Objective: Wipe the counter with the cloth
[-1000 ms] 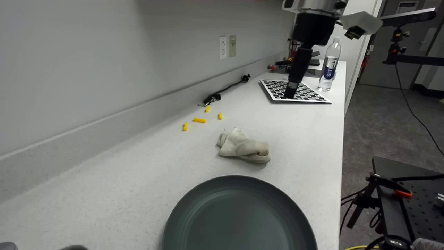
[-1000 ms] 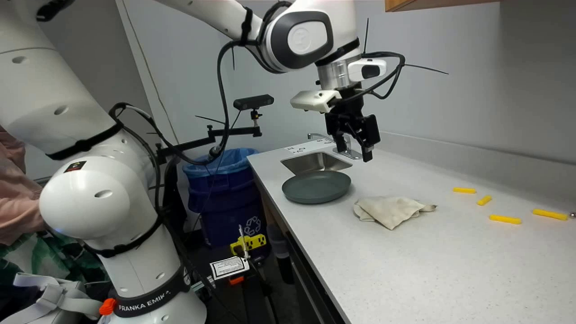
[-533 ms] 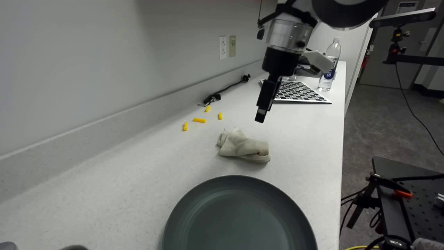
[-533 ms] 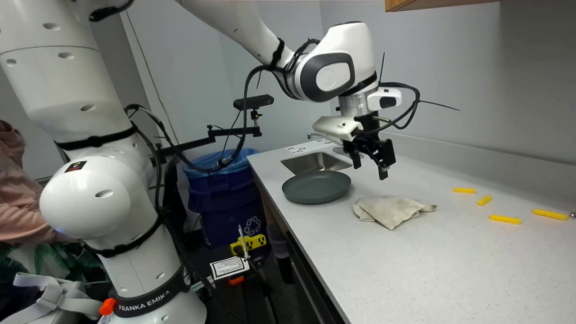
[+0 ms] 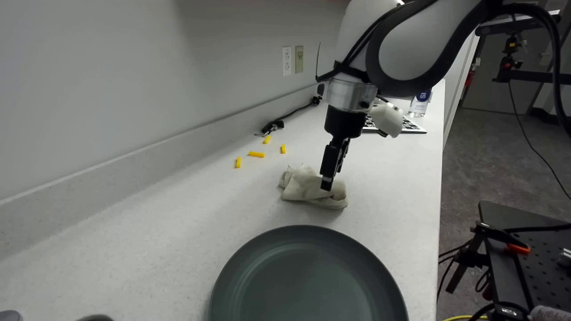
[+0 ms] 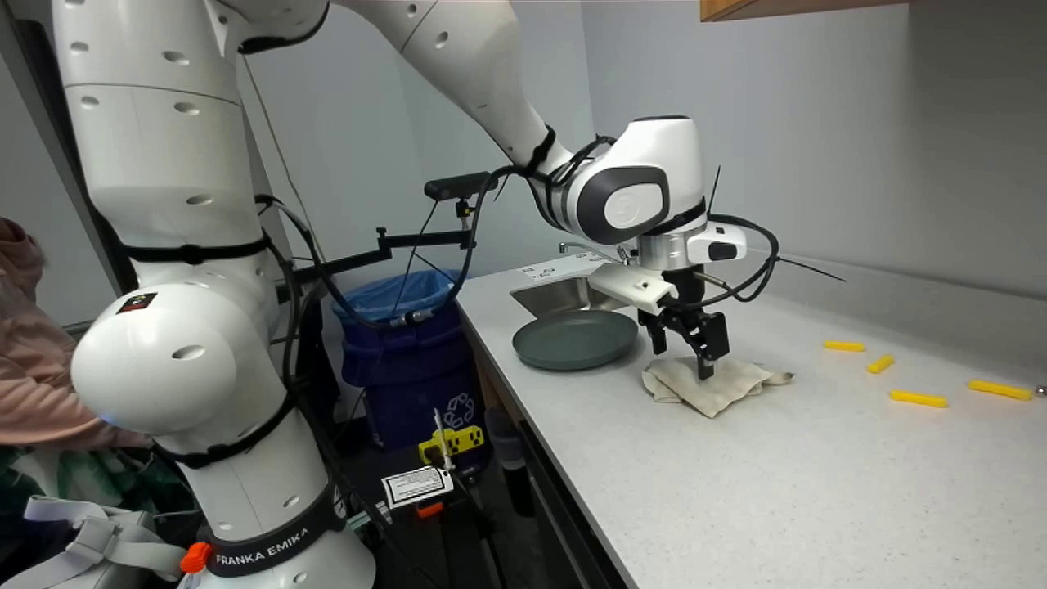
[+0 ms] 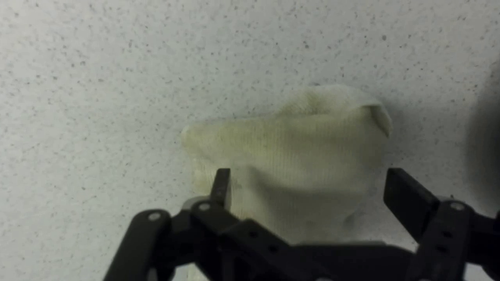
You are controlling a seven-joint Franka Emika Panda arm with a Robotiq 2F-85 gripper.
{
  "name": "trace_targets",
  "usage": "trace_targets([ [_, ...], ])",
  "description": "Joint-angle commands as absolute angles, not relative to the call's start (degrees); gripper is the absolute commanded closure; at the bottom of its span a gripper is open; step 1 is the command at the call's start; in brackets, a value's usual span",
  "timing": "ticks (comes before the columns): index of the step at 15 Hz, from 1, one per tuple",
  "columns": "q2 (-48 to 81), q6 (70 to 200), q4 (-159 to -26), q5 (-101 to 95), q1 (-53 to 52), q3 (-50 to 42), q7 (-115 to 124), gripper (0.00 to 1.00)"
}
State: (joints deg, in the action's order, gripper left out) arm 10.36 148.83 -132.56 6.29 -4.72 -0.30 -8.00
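While the cloth (image 7: pixel 289 152) is lying folded on the counter (image 6: pixel 818 491), the claw (image 7: pixel 308 177) is hanging over it, its 2 fingers (image 7: pixel 408 199) standing well apart with the cloth showing between them. In the wrist view, the finger at 9 o'clock is overlapping the cloth, and the finger at 3 o'clock is standing just outside its edge; the views are not showing whether either tip is touching the cloth.

In an exterior view, the plate (image 5: pixel 308 278) is sitting at 6 o'clock from the cloth, apart from it, and 4 yellow sticks (image 5: pixel 256 154) are lying at 10 o'clock, toward the wall (image 5: pixel 111 80). At 2 o'clock, farther off, a checkered board (image 5: pixel 411 126) is lying partly hidden by the arm (image 5: pixel 410 53), and a bottle (image 5: pixel 419 107) is standing just beside it, its top hidden too. In an exterior view, the sink (image 6: pixel 550 296) is showing at 10 o'clock from the cloth, past the plate.
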Motion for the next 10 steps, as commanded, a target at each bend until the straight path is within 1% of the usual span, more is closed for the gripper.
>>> trace_targets([
  [1, 14.22, 149.72, -129.30, 5.56, -3.50, 1.19, -6.82, 0.00],
  [8, 18.01, 149.93, -124.71, 5.55, -3.55, 1.91, -5.28, 0.00],
  [10, 18.86, 150.19, -124.20, 5.50, -3.53, 1.80, -4.59, 0.02],
])
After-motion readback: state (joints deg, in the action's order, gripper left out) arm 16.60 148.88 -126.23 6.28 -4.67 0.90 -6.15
